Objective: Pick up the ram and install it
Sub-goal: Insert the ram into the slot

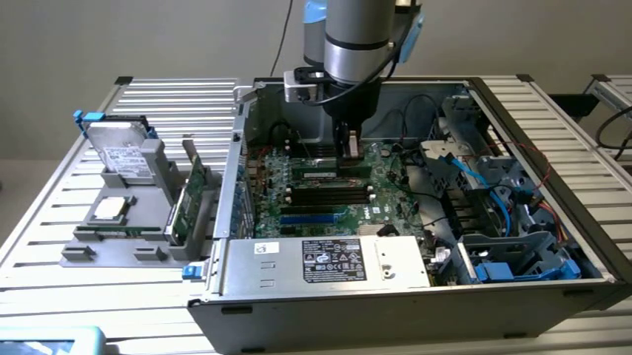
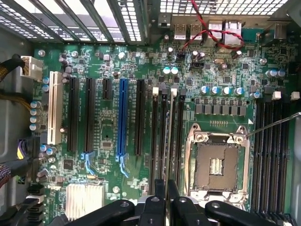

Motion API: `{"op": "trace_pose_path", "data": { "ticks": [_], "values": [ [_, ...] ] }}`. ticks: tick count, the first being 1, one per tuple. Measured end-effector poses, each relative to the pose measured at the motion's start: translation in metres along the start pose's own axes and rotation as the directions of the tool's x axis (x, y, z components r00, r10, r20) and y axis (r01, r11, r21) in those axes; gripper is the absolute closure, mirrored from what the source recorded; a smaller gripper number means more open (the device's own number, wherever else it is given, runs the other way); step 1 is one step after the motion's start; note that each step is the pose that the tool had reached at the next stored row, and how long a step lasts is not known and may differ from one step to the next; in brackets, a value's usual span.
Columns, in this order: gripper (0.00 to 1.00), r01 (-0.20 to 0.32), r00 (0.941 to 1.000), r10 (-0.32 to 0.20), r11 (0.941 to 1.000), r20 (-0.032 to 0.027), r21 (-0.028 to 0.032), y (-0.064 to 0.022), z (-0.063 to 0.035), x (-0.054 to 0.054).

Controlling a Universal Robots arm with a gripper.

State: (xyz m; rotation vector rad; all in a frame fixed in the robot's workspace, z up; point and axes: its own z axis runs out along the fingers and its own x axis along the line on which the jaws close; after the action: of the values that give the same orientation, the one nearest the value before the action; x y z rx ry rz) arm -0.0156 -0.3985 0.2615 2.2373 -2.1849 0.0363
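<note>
Scant room, ram (image 1: 321, 175) seemingly in jaws

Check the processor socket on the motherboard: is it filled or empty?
Empty. The processor socket shows bare contacts in the middle of its metal frame, with no chip or cooler over it.

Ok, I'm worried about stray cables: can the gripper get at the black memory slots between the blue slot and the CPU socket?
Probably yes. The gripper hangs directly over those memory slots and no cable crosses them; the red-and-black wire lies off by the rear ports.
</note>
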Motion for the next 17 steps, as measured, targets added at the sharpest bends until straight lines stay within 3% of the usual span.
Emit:
{"op": "trace_pose_path", "data": {
  "ticks": [11,17],
  "values": [
    [0.86,0.0,1.0,0.0,1.0,-0.0005,-0.0001,0.0,0.0074,0.001],
    [0.86,0.0,1.0,0.0,1.0,-0.0088,-0.0003,0.0,0.0106,0.001]
  ]
}}
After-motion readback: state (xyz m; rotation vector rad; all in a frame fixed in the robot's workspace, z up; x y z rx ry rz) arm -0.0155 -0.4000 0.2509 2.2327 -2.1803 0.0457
